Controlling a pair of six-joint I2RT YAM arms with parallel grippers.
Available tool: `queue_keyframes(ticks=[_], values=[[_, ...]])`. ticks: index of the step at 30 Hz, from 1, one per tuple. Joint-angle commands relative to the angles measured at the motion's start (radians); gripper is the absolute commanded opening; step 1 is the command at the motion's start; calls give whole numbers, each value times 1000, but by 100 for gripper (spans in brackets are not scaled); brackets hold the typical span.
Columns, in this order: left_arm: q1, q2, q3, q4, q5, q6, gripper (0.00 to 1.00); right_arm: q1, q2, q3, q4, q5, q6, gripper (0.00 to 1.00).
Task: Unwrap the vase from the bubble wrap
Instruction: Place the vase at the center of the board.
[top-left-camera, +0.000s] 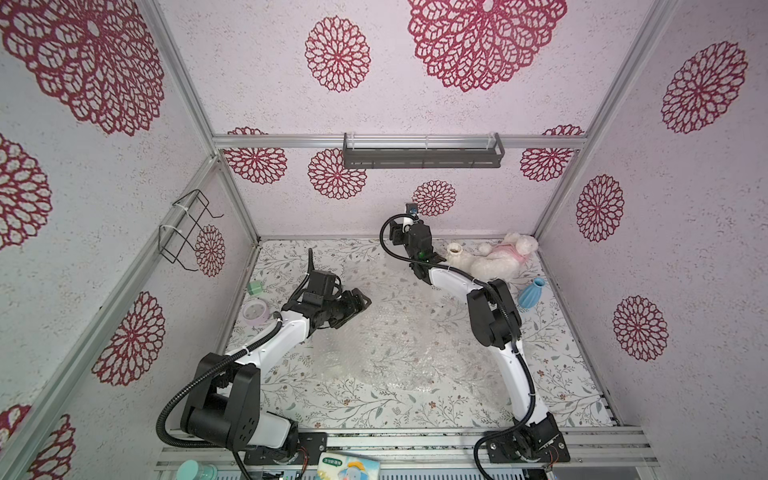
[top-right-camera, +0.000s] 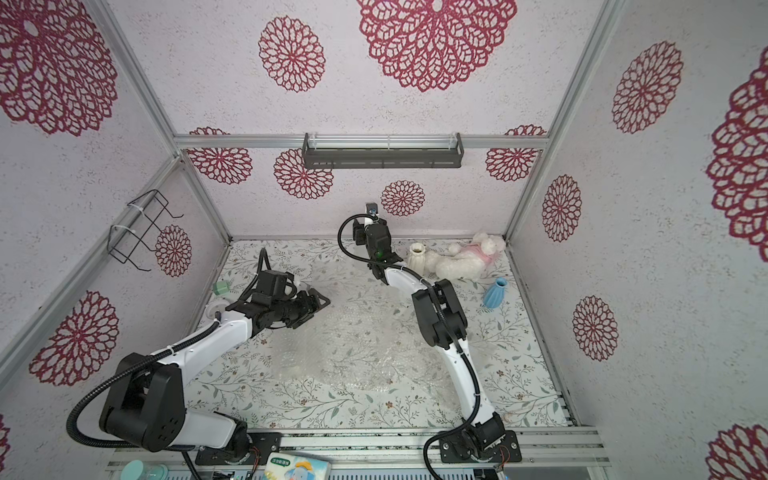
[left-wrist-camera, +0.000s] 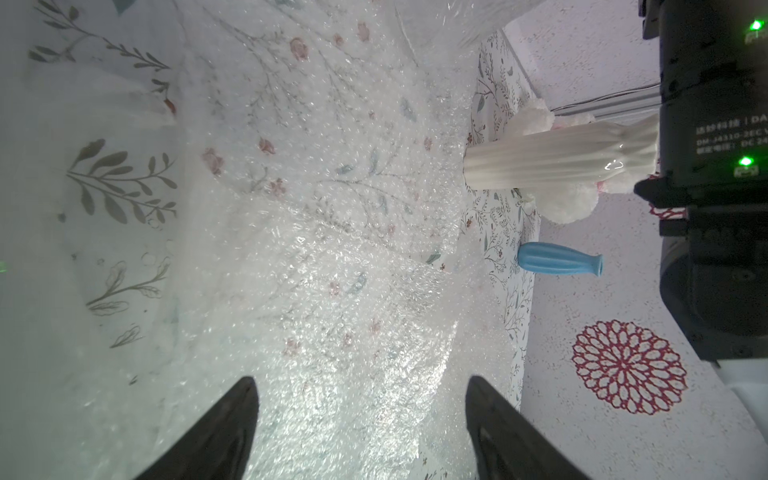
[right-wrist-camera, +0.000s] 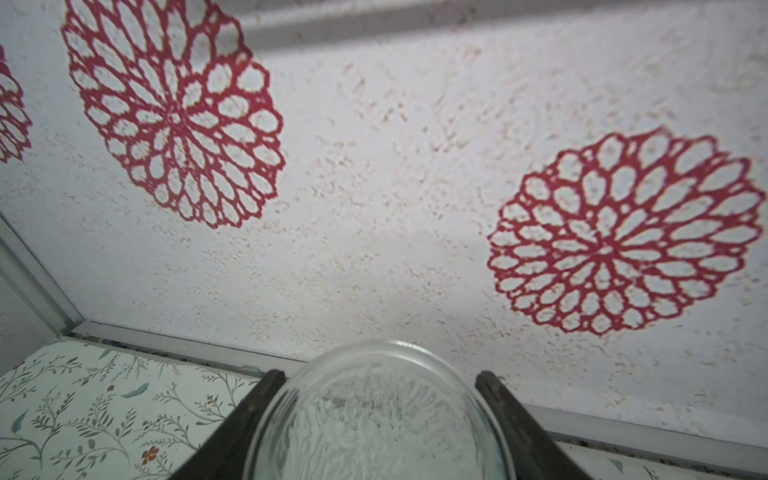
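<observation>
**Operator:** State the location of the task item and the condition of both jaws.

**Technician:** The glass vase (right-wrist-camera: 374, 419) is clamped between the right jaws, raised above the table (top-left-camera: 291, 395) near the back wall. In the right wrist view its round, patterned, clear body fills the gap between them, and no wrap shows on the visible part. The bubble wrap (top-left-camera: 399, 345) lies spread and rumpled across the middle of the table, apart from the vase. The left jaws stand apart with nothing between them, low over the left part of the wrap.

**Operator:** Give the handling properties and the grasp points.

**Technician:** Vase: rigid and smooth, and judged to be slippery and breakable.
- Hold it across the body, as it is held now, with moderate force (glass against hard jaws offers little friction).
- A set-down spot should be on bare table, clear of the white ribbed vase (top-left-camera: 457, 255), the blue vase (top-left-camera: 532, 293) and the plush dog (top-left-camera: 503, 257).

Wrap: light, limp and crinkly.
- Take it by a free edge or a raised fold.
- Expect it to drag and fold rather than lift flat.
- It will offer almost no resistance.
</observation>
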Motion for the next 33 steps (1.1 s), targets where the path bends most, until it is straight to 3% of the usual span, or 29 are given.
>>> queue_keyframes(ticks=[1,8,24,33], values=[[6,8,6,28,15,5,81,-16,14,170,40,-19,-17,57],[7,32,8,39,28,5,81,-34,148,402,-36,-33,-32,57],[6,53,-13,68,32,-11,81,-50,215,409,48,-26,-126,58],[8,70,-13,79,37,-14,81,-50,243,412,41,-29,-108,61]])
